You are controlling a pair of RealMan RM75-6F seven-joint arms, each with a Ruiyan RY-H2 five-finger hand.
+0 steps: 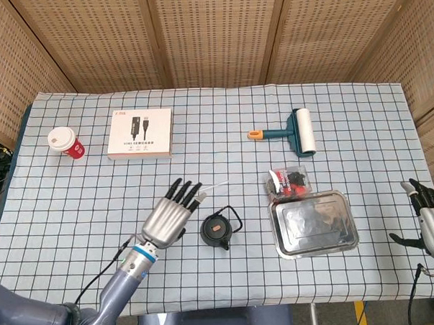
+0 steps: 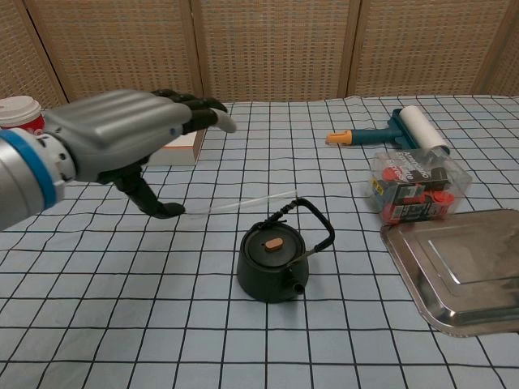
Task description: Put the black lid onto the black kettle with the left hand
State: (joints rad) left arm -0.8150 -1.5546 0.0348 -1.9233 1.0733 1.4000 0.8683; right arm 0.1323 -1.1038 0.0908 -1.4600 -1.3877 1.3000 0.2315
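The black kettle (image 1: 217,230) (image 2: 272,267) stands on the checked cloth near the front middle, its handle raised. The black lid (image 2: 274,245) with an orange knob (image 1: 217,226) sits on top of it. My left hand (image 1: 168,216) (image 2: 122,142) is to the left of the kettle and apart from it, fingers spread and holding nothing. My right hand (image 1: 430,219) hangs at the table's right edge, fingers apart and empty; the chest view does not show it.
A steel tray (image 1: 313,222) (image 2: 458,268) lies right of the kettle, with a clear box of small items (image 1: 289,182) behind it. Further back are a lint roller (image 1: 296,131), a white boxed cable (image 1: 140,133) and a red paper cup (image 1: 65,142). A thin white straw (image 2: 247,201) lies beside the kettle.
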